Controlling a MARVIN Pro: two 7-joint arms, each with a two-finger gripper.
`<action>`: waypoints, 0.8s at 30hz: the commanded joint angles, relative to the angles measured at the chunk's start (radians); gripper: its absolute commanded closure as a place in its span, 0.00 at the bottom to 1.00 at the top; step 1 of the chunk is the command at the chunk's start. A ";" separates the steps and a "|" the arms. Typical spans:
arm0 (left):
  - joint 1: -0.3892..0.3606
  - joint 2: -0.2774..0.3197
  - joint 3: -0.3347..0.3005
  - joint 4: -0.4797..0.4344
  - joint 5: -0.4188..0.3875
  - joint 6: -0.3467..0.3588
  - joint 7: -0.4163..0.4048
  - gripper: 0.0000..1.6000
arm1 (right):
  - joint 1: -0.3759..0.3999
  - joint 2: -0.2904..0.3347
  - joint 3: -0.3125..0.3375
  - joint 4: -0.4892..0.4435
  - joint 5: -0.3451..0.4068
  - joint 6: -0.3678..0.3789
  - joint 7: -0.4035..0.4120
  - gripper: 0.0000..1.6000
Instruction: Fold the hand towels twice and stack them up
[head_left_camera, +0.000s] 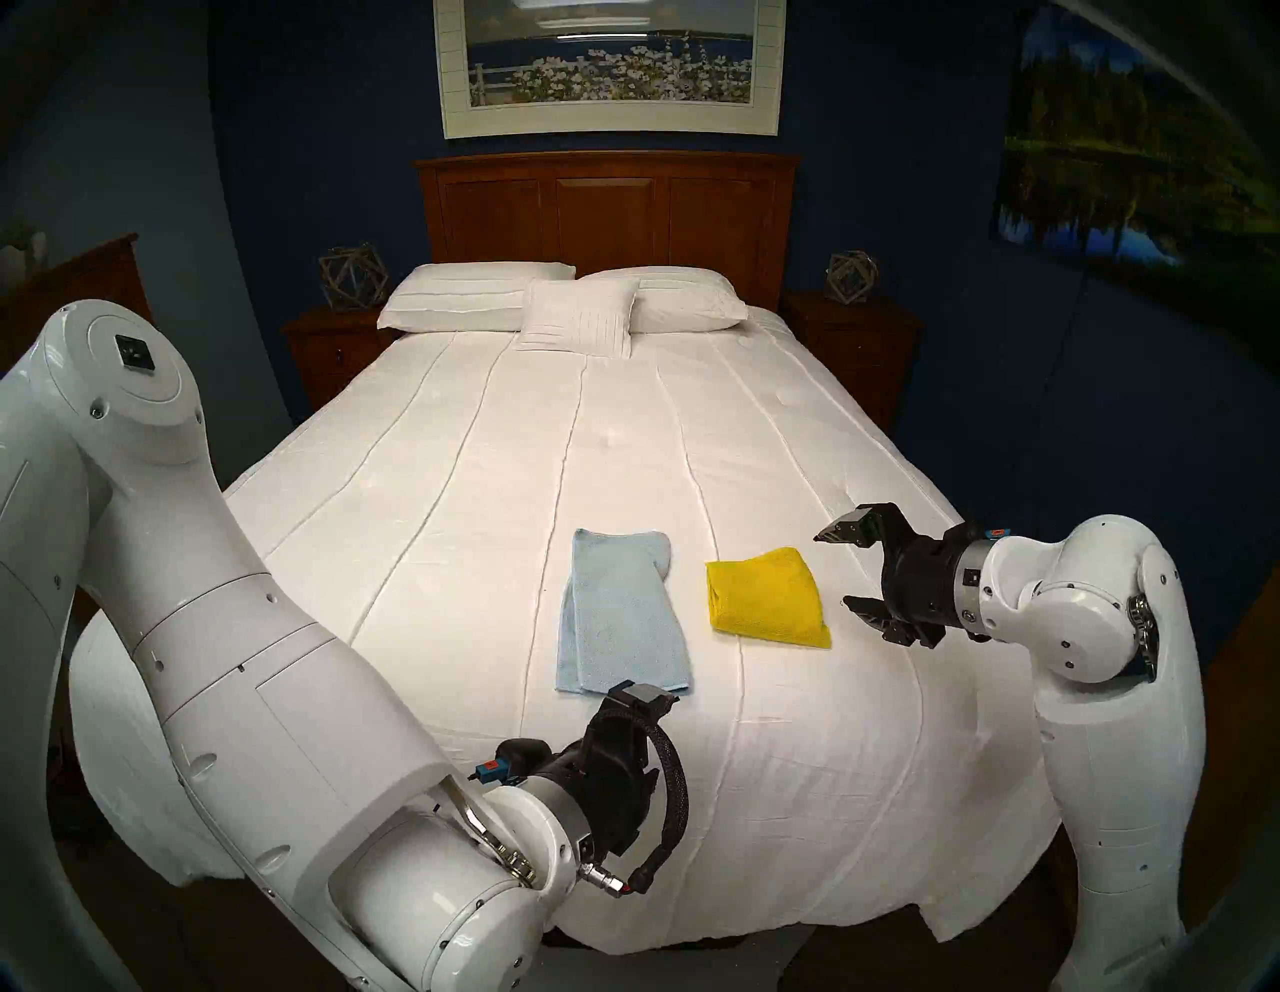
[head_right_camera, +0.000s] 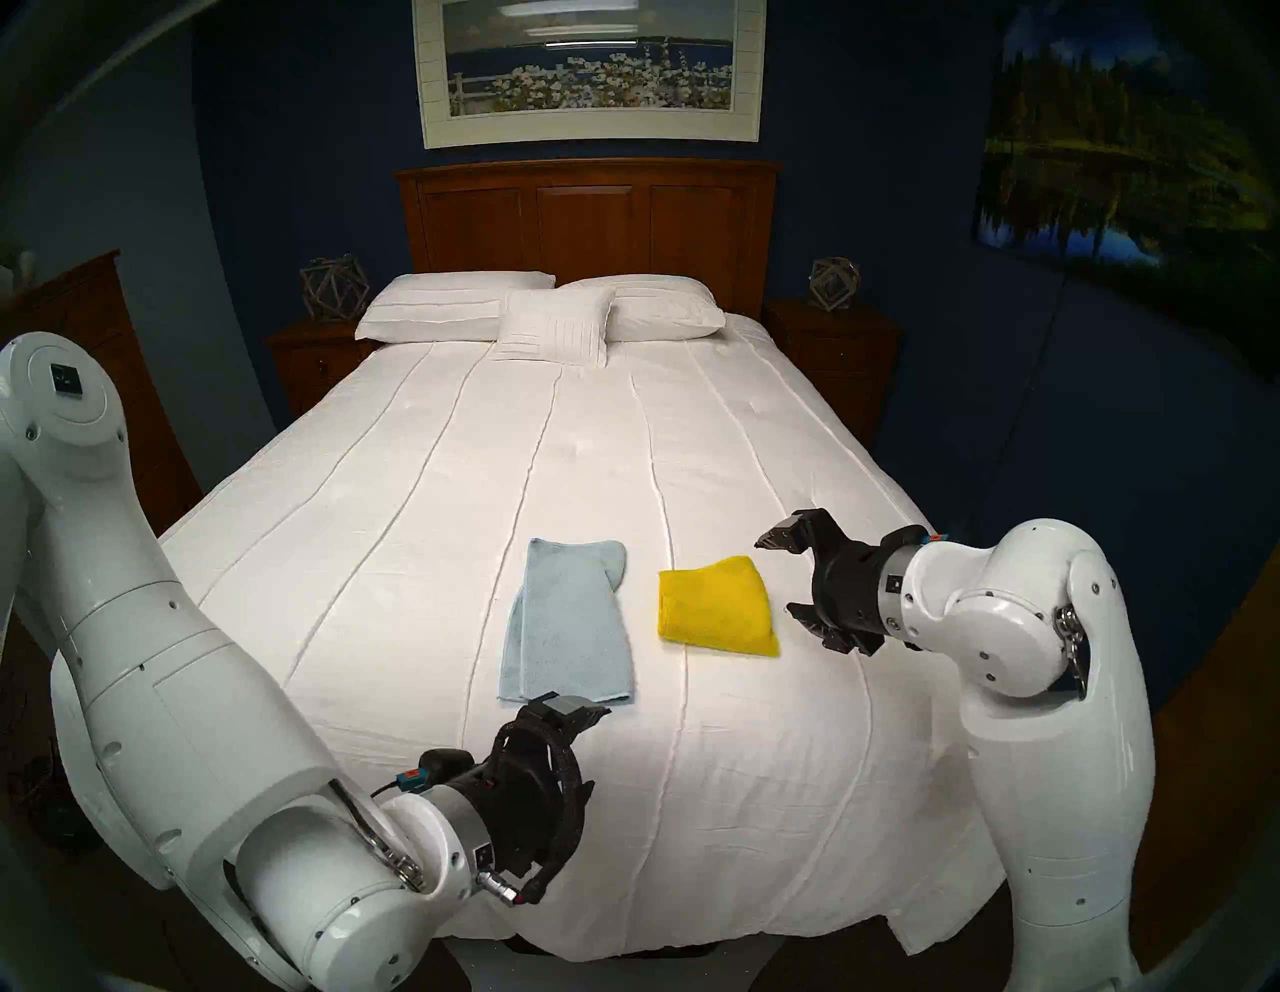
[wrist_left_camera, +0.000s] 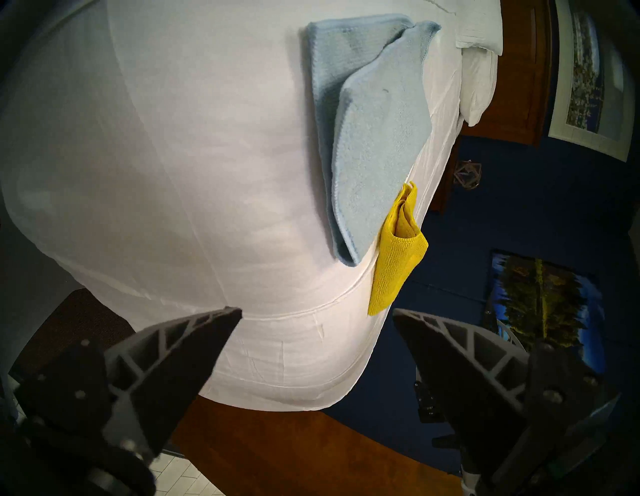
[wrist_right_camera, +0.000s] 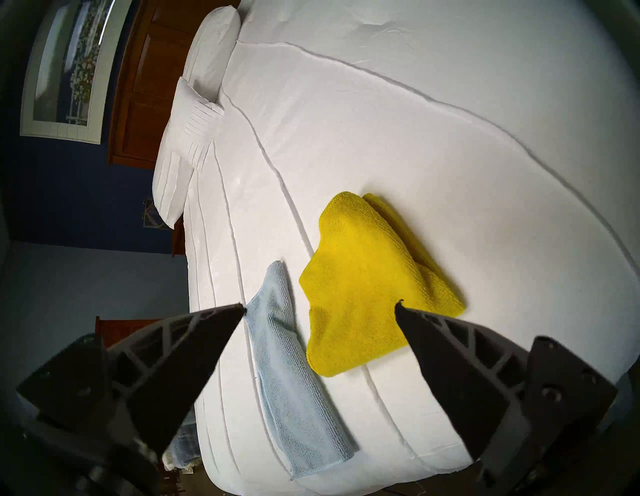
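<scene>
Two hand towels lie side by side on the near part of the white bedspread. The pale blue towel is a long folded strip, its top layer askew at the far end. To its right the yellow towel is a small folded pad. My left gripper hovers just short of the blue towel's near end; the left wrist view shows this gripper open and empty. My right gripper is open beside the yellow towel's right edge, holding nothing.
Three white pillows lean against the wooden headboard at the far end. Dark nightstands flank the bed. The bed's near edge drops to a wooden floor.
</scene>
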 joint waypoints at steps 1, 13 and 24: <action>0.025 -0.028 -0.071 0.035 -0.097 -0.096 -0.008 0.00 | -0.035 -0.013 0.013 -0.028 -0.013 0.013 0.043 0.00; -0.001 0.011 -0.118 0.040 -0.091 -0.142 0.021 0.00 | -0.042 -0.025 0.020 -0.028 -0.022 0.023 0.054 0.00; -0.024 0.029 -0.138 0.052 -0.068 -0.206 0.079 0.00 | -0.043 -0.032 0.023 -0.028 -0.025 0.030 0.055 0.00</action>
